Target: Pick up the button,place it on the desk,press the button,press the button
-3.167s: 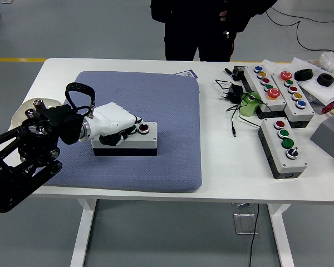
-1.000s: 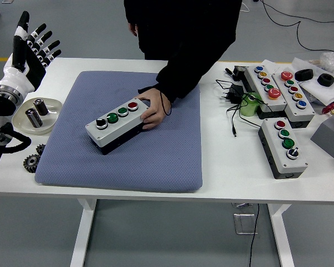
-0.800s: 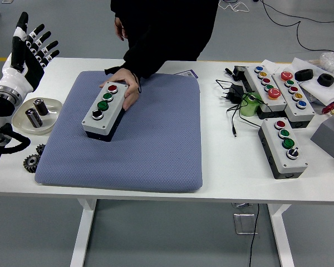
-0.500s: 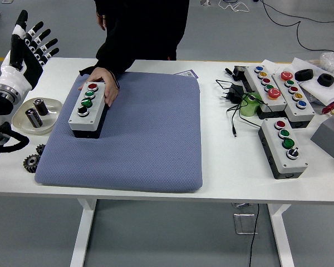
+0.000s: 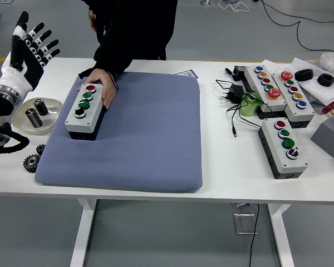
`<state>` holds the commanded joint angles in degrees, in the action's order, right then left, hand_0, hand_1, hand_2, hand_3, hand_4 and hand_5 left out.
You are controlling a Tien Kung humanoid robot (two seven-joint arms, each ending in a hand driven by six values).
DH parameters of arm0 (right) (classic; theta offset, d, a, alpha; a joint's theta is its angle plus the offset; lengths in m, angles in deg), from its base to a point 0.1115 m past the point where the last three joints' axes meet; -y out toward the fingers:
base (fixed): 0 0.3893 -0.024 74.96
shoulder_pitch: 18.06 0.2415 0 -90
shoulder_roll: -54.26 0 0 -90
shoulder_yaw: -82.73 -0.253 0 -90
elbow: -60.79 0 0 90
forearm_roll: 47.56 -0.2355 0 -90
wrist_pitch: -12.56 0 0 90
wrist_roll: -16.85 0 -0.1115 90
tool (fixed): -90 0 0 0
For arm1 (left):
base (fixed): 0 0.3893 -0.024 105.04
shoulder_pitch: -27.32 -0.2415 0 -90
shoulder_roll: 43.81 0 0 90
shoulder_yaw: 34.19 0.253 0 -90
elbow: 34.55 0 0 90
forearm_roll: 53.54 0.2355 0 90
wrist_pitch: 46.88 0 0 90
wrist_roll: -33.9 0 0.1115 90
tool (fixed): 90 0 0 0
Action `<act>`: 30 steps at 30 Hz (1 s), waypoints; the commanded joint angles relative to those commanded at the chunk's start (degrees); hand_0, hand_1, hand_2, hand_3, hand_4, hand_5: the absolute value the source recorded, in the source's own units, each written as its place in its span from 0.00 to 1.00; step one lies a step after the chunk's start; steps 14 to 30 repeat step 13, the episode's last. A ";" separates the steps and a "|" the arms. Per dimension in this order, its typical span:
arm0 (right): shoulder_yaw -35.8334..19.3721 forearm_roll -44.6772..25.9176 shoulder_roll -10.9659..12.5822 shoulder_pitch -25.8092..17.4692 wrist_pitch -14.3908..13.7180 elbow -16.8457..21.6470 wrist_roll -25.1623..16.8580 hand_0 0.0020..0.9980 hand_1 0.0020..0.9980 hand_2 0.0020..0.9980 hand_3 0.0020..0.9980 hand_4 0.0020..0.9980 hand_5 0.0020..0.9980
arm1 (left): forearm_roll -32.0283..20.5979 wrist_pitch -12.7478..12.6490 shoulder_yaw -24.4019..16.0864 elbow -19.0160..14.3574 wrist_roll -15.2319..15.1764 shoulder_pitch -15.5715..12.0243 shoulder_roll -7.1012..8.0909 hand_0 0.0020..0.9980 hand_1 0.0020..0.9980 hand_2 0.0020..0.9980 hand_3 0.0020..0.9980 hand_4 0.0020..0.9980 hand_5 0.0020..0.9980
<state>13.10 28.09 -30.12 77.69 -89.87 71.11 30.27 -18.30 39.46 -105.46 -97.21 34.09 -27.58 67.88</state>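
A grey button box [image 5: 84,109] with red, green and black buttons lies on the blue mat [image 5: 145,139], near its left edge. A person's hand [image 5: 104,84] rests on the box's far end. My left hand [image 5: 29,47] is raised at the far left, fingers spread and empty, well clear of the box. My right hand is out of view.
A person in black stands at the far side. A dish with metal cylinders [image 5: 36,114] and gears [image 5: 32,162] lie at the left. Several other button boxes [image 5: 283,146], cables [image 5: 234,94] and a green cup [image 5: 248,104] are on the right.
The person's hand has slid the button box from mid-mat to the mat's left edge and turned it lengthwise. My left hand, earlier on the box, stays raised at the left.
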 joint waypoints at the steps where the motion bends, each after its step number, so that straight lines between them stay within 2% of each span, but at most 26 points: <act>1: 0.00 -0.01 -0.01 0.00 0.00 0.00 0.01 0.75 0.70 0.71 0.58 0.18 0.13 | -0.03 0.01 0.05 0.00 0.02 0.01 0.00 0.89 0.90 0.99 1.00 0.86 1.00; 30: 0.13 -0.13 -0.02 -0.17 -0.05 0.00 0.07 0.75 0.70 0.71 0.58 0.18 0.13 | 0.02 -0.17 0.64 -0.02 0.14 -0.02 -0.13 0.89 0.91 0.99 1.00 0.84 1.00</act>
